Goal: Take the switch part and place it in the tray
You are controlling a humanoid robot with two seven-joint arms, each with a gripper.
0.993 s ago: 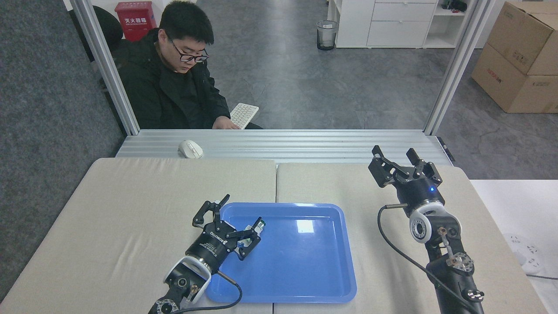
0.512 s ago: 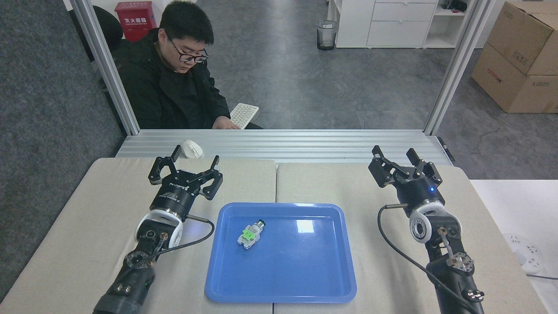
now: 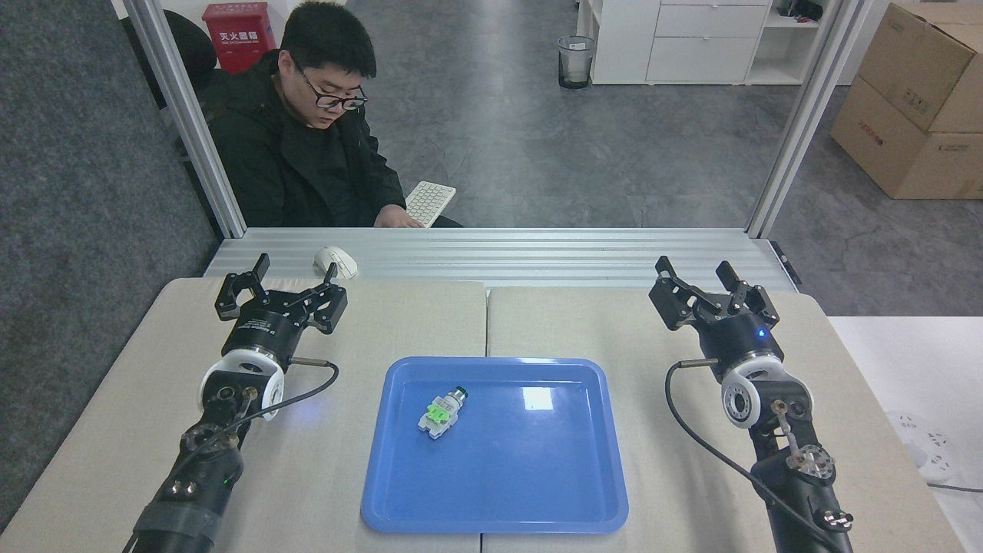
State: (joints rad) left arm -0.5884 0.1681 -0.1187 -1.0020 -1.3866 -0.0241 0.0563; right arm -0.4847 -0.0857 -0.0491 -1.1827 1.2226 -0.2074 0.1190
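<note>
Switch part (image 3: 441, 411) is lying on its side in the blue tray (image 3: 537, 491), sitting in the tray's left half toward the far edge, dark round cap pointing up and away, green middle piece bright against the whitish body. Nothing is touching it. Over on the left, the left gripper (image 3: 294, 270) is held up above the beige table pad (image 3: 369, 315), well apart from the tray, jaws spread wide and empty, tips pointing at the far edge of the table. A white computer mouse (image 3: 335, 262) sits on the ribbed metal strip just beyond those fingertips. On the other side, the right gripper (image 3: 697, 274) is raised over the right pad, also well clear of the tray, its jaws standing apart with nothing between them, a small blue light glowing on its body. Black cables loop off both wrists. Beyond the table, a person in a dark jacket sits looking down, one hand by a white keyboard (image 3: 429, 203).
</note>
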